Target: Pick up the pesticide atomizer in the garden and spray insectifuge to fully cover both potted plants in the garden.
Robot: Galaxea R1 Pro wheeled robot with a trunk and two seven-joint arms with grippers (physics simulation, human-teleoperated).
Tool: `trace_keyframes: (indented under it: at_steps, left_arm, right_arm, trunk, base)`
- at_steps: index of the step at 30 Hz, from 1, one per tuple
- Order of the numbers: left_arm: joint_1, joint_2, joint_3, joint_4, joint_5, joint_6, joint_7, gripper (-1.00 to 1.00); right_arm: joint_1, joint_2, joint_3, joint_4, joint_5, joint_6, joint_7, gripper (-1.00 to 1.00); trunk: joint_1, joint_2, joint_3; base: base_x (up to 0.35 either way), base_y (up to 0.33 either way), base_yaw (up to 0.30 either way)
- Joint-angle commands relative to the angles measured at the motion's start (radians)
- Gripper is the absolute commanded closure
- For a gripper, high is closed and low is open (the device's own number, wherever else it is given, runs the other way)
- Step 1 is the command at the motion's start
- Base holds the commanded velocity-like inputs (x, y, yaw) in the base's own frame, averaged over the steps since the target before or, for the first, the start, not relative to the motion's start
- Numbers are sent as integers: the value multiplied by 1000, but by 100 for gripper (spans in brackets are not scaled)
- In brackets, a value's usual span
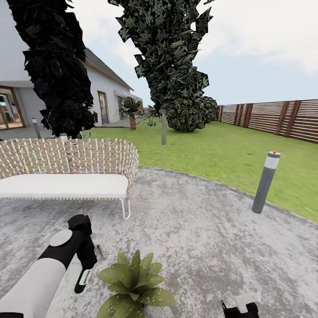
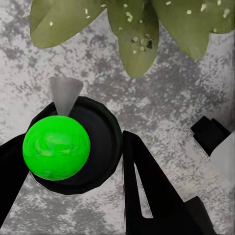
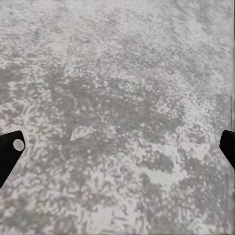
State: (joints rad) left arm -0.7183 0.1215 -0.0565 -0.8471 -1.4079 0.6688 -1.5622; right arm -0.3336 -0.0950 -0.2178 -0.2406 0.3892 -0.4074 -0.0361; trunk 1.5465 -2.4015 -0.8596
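My left gripper [image 1: 84, 276] is clamped on the pesticide atomizer [image 1: 82, 281]. In head view the bottle hangs nearly upright, long axis vertical w/ a slight tilt, whitish part above and dark end down toward the paving [image 1: 198, 238]. In left wrist view I look along the bottle from its end: a bright green round face [image 2: 56, 147] inside a dark ring, black fingers [image 2: 147, 191] on both sides of it.

Just beside the bottle, on its right in head view, is a potted plant [image 1: 134, 282], a low rosette of pointed green leaves w/ pale specks; its pot I cannot see. The bottle and leaves are apart.

My right gripper [image 3: 117, 142] hovers over bare paving, fingers wide apart, nothing between.

The surface is rough grey mottled paving, a rounded patch. Farther, at left, a woven bench [image 1: 66, 174] w/ white cushion. At right a grey bollard lamp [image 1: 266, 182], leaning in the view. Behind is green lawn [image 1: 221, 150], tall dark trees [image 1: 170, 57], a white house [image 1: 106, 92] and a wooden slat fence [image 1: 282, 117].
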Motion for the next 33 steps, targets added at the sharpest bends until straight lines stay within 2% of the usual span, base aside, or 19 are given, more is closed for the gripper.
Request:
trace_keyframes:
  at_steps: [1, 8, 13, 18, 21, 26, 33]
  left_arm:
    - [-1, 0, -3, -1, -7, 11, -9, 100]
    - [-1, 3, -3, -1, -14, 11, -9, 100]
    - [-1, 0, -2, -1, -70, 13, -9, 100]
    - [-2, 2, -2, -1, -80, 14, -9, 100]
    - [-6, 3, -2, -1, -86, 15, -9, 100]
    - [-7, 0, 0, -2, -122, 17, -9, 100]
    - [-7, 3, -1, -2, -127, 17, -9, 100]
  right_arm:
    - [-1, 0, -5, 2, 11, -4, -4, -100]
    - [-1, 0, -5, 1, 11, -4, -4, -100]
    - [-1, 0, -5, 1, 11, -4, -4, -100]
    - [-1, 1, -5, 1, 11, -4, -4, -100]
    - [-1, 1, -5, 1, 11, -4, -4, -100]
    - [-1, 1, -5, 1, 11, -4, -4, -100]
    - [-1, 1, -5, 2, 11, -4, -3, -100]
  trunk:
    - [0, 0, -1]
    - [0, 0, -1]
    - [0, 0, -1]
    - [0, 0, -1]
    - [0, 0, -1]
    - [0, 0, -1]
    - [0, 0, -1]
  base:
    - [1, -273, 9]
    - [-150, -256, 1]
    - [-191, -244, 46]
    - [-116, -255, 246]
    - [37, -272, 276]
    - [144, -260, 267]
    - [183, -244, 62]
